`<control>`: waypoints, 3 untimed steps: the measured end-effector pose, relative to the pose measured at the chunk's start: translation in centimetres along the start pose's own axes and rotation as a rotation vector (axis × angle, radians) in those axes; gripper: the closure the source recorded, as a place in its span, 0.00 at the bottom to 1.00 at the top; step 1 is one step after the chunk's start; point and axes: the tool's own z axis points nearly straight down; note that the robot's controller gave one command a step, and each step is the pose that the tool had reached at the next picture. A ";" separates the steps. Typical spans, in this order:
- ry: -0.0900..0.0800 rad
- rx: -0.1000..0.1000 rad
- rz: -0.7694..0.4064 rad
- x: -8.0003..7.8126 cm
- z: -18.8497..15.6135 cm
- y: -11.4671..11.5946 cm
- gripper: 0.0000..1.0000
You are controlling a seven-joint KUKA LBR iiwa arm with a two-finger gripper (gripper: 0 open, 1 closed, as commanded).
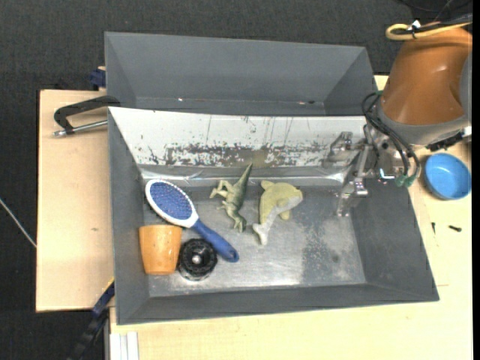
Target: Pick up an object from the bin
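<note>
Hand (349,197): right of the pale toy creature (276,203), above bare bin (322,255) floor.
Grip: we cannot tell.
Why there: we judge no target is approached yet.

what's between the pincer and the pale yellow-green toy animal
Nothing: in the camera view only bare bin floor lies between the pincer and the pale yellow-green toy animal.
</note>
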 end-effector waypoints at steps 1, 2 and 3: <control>-0.001 -0.002 -0.112 -2.7 11.6 5.1 0.00; -0.008 0.001 -0.109 -2.9 11.1 4.8 1.00; -0.020 0.003 -0.097 -1.7 -1.4 3.8 1.00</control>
